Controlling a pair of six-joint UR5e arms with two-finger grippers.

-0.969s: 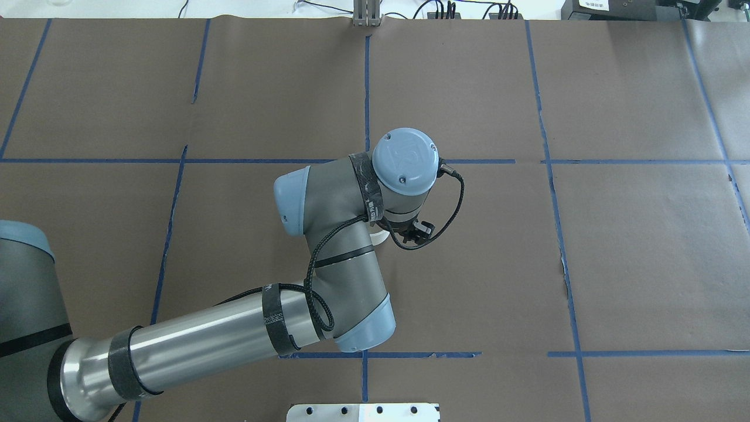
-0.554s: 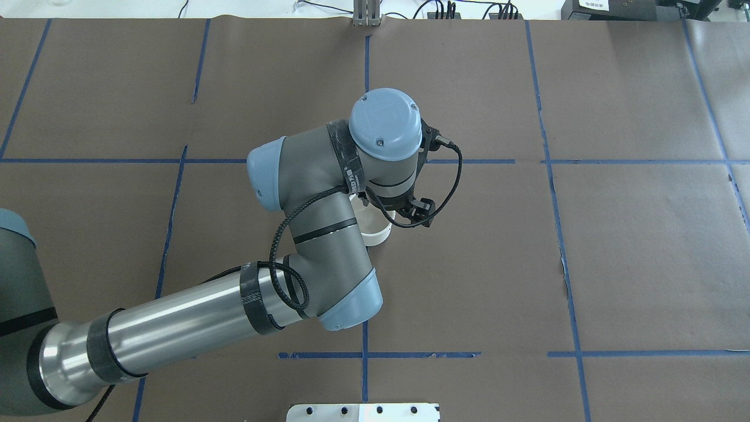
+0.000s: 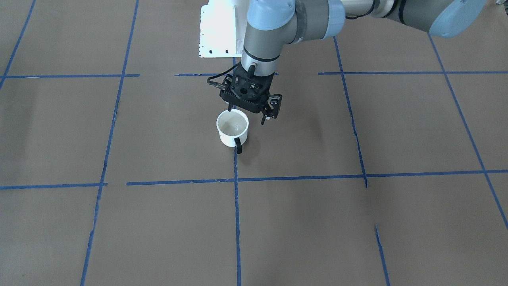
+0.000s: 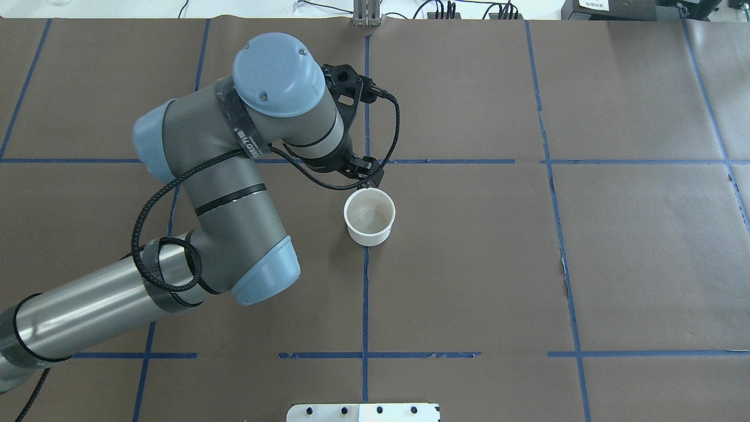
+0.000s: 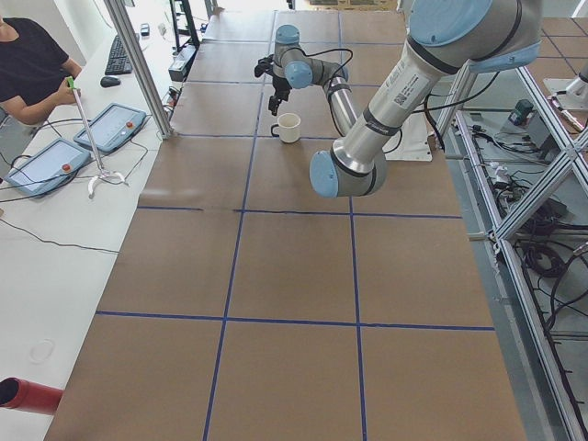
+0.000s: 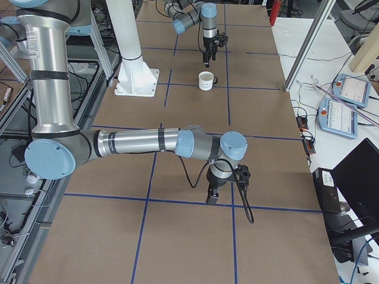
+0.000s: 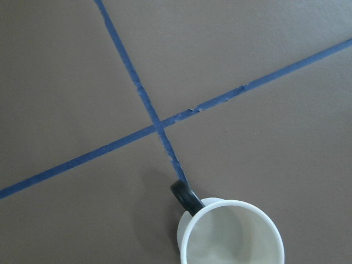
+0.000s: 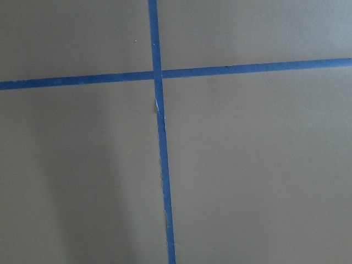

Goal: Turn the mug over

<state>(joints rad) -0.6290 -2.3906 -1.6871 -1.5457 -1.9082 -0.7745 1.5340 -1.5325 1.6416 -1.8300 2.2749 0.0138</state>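
White cylindrical mug (image 4: 369,215), black loop handle, smiley-faced, stands upright; left gripper (image 3: 246,116) hovers nearby, spread wide and empty; right gripper is open and empty.

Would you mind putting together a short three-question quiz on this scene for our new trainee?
1. True or false: the mug stands upright on the table, with its opening facing up.
2. Where is the left gripper?
A. Clamped on the mug's handle
B. Raised above the table near the mug, holding nothing
C. Resting flat on the table, far from the mug
3. Fill in the blank: the mug's black handle points ___ the robot's base.

Key: 1 true; 2 B; 3 away from.
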